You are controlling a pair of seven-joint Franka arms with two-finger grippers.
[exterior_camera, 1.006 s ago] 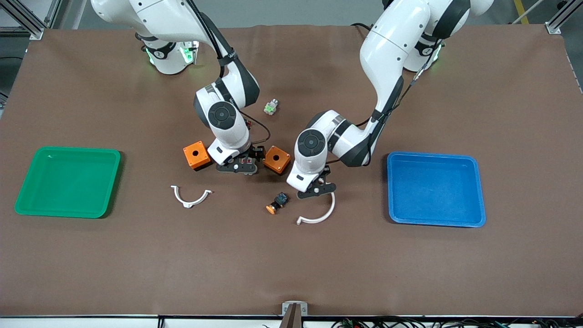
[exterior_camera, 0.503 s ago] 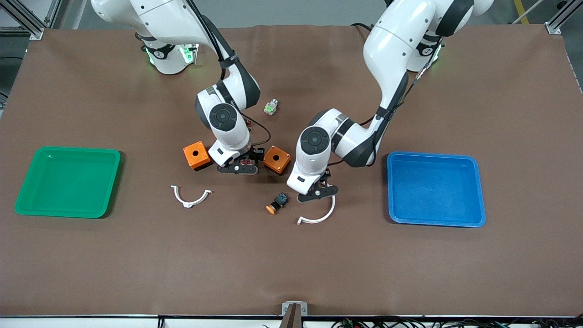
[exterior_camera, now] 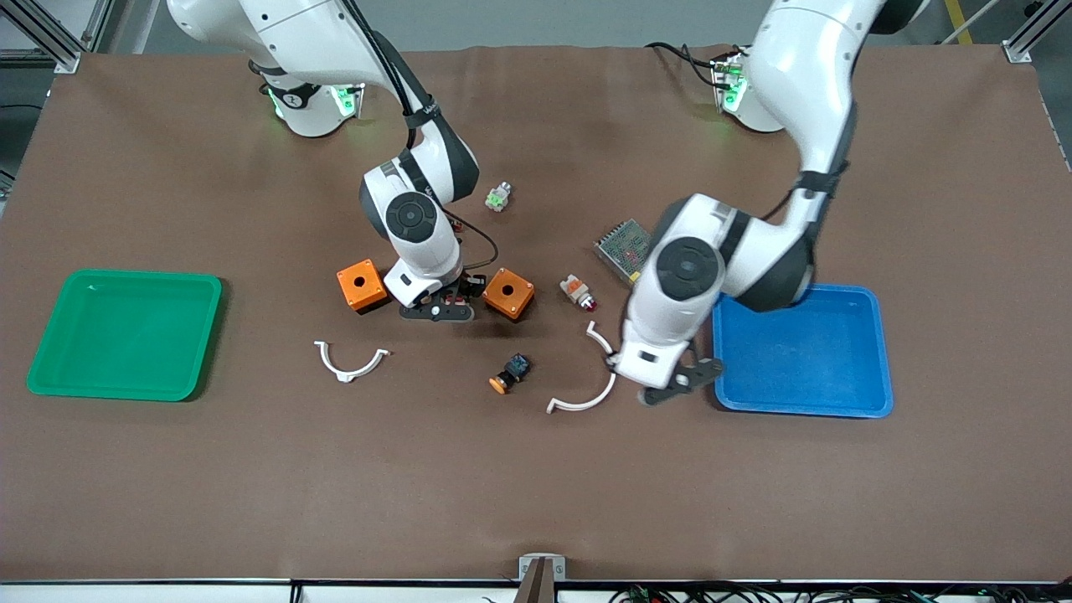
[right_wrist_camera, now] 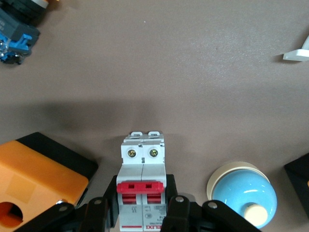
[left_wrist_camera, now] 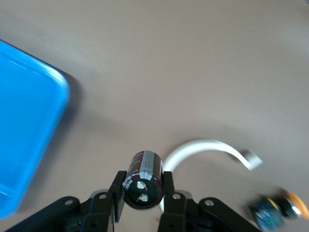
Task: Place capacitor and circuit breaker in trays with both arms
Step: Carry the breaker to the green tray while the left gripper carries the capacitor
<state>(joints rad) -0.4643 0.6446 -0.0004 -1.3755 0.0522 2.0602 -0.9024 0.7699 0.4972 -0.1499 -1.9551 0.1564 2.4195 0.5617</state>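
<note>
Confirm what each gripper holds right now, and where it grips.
Left gripper: the capacitor, pinched across its round sides, near the blue tray. Right gripper: the circuit breaker, clamped on its side faces by the red levers.

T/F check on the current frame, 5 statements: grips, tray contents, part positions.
1. The left gripper is shut on the capacitor. True.
2. The capacitor already lies in the blue tray. False: it is held up over the table beside the tray's edge; nothing shows in the tray.
3. The right gripper is shut on the circuit breaker, between the two orange boxes. True.
4. The green tray holds the circuit breaker. False: nothing shows in it; the breaker sits in the right gripper.
5. The push button lies nearer the front camera than the orange boxes. True.
</note>
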